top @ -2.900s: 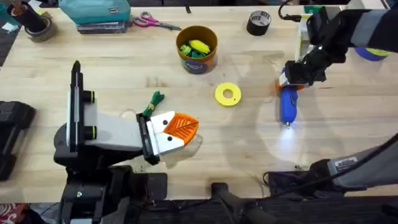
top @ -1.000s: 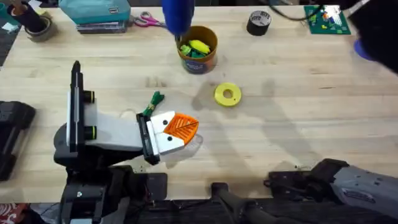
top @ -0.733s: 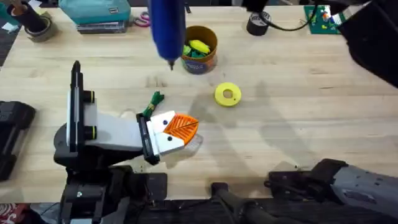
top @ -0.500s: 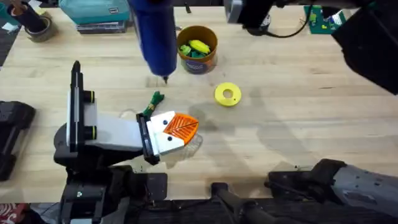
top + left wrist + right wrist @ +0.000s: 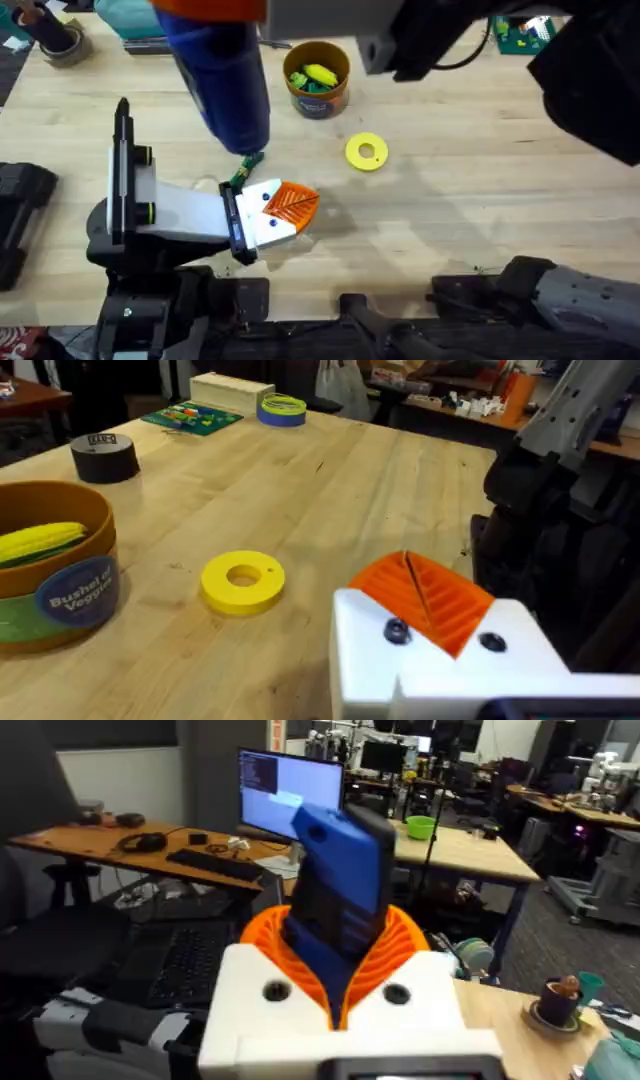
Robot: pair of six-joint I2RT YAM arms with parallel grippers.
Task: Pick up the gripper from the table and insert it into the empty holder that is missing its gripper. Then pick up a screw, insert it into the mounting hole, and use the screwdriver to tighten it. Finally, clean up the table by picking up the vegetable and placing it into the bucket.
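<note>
Screwdriver (image 5: 225, 85) now looms large and blurred under the overhead camera, having swung over from the far side of the table in the right gripper (image 5: 335, 985), whose orange pads clamp its blue body. Its tip hangs just above the vegetable (image 5: 246, 166), close beside the left gripper (image 5: 282, 210), which is held above the table with its fingers together and nothing visible between them. My read: tightening is about to start. The bucket (image 5: 317, 79) waits beyond.

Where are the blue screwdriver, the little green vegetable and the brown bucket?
screwdriver (image 5: 225, 85), overhead view, blue body.
vegetable (image 5: 247, 163), overhead view, leafy end.
bucket (image 5: 334, 98), overhead view, outer wall.
</note>
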